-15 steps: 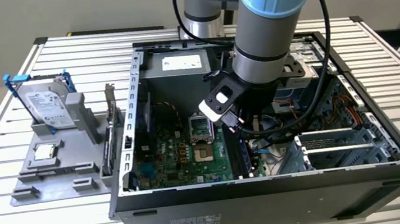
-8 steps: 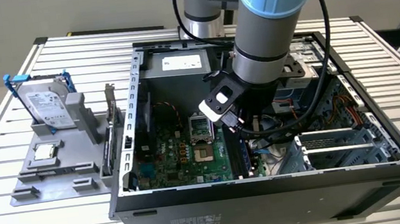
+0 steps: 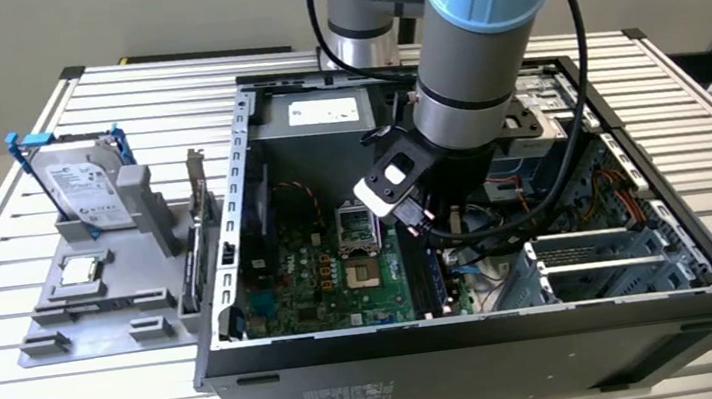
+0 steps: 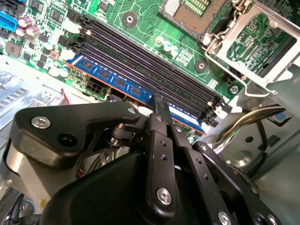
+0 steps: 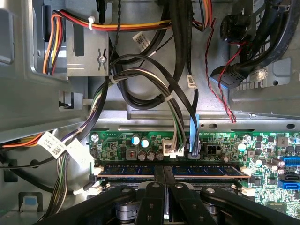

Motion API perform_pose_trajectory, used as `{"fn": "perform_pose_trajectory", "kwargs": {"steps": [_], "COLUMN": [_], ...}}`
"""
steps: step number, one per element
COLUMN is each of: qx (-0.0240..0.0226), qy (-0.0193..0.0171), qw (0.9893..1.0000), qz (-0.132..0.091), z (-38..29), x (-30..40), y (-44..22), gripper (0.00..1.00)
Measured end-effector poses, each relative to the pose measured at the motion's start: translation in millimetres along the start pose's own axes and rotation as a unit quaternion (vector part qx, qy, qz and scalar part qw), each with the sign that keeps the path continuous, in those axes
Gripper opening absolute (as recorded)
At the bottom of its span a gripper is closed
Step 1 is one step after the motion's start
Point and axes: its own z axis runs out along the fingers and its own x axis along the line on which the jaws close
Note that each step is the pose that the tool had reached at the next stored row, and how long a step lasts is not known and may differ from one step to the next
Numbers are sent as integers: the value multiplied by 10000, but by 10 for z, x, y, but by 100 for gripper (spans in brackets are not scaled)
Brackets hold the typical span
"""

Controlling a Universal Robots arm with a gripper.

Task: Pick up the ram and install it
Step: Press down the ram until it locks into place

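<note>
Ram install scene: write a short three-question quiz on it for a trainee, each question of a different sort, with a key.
1. True or false: the ram lies flat on the grey tray.
2. Where is the gripper? A) over the hard drive B) inside the computer case, at the memory slots C) above the CPU chip on the tray
3. Fill in: in the second wrist view, the CPU socket on the motherboard is ____ (filled/empty).

Key
1. False: it stands on edge at the outermost slot, fingers closed on it.
2. B
3. empty
</note>
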Motion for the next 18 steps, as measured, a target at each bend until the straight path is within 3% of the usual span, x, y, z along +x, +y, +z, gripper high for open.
{"fn": "perform_pose_trajectory", "kwargs": {"steps": [18], "qx": [1], "qy": [-1], "qw": [10000], "qz": [0], "z": [0], "x": [1], "y": [0], "gripper": [0]}}
